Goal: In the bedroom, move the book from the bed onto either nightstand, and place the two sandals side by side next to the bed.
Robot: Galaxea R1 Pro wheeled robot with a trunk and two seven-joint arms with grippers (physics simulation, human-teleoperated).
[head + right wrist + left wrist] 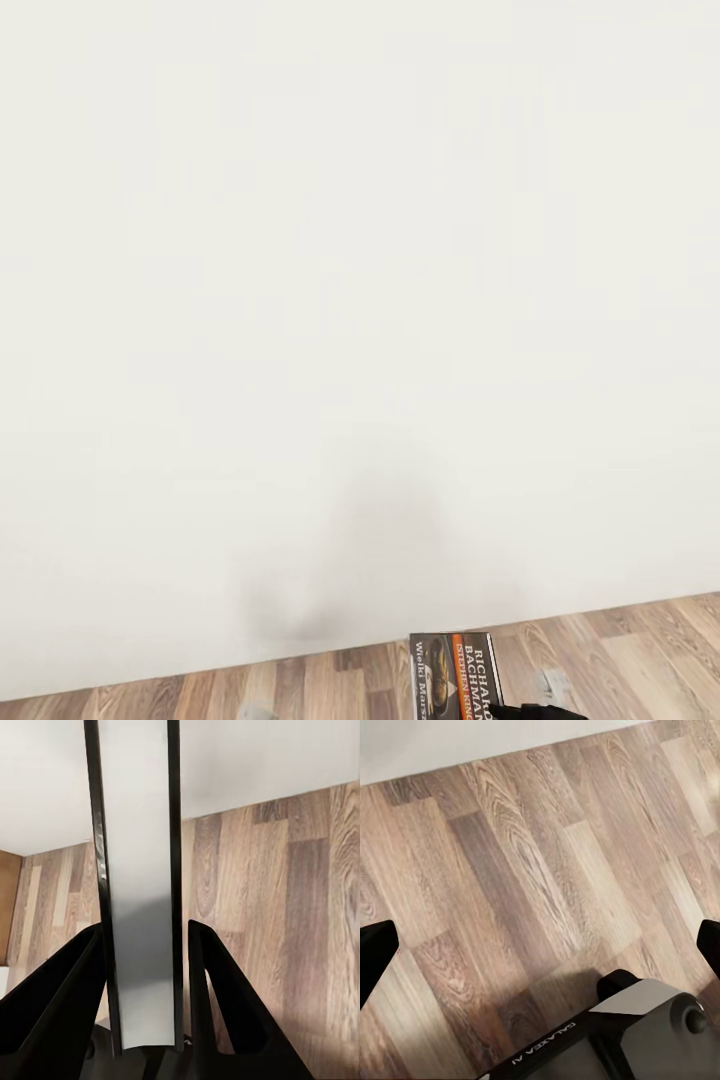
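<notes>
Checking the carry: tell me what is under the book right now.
Under the thin dark paperback book, clamped edge-on by the right claw, lies brown wood-plank floor meeting a white wall. The floor directly behind it is bare.

A wall point(350, 250) stands straight ahead, with the floor point(620, 650) running along its foot. Low in the head view, right of centre, the book point(455, 675) is held up in front of the wall, above the floor. In the right wrist view the book point(139, 907) sits edge-on between the right gripper point(142, 1020) fingers, which close on both its sides.
</notes>
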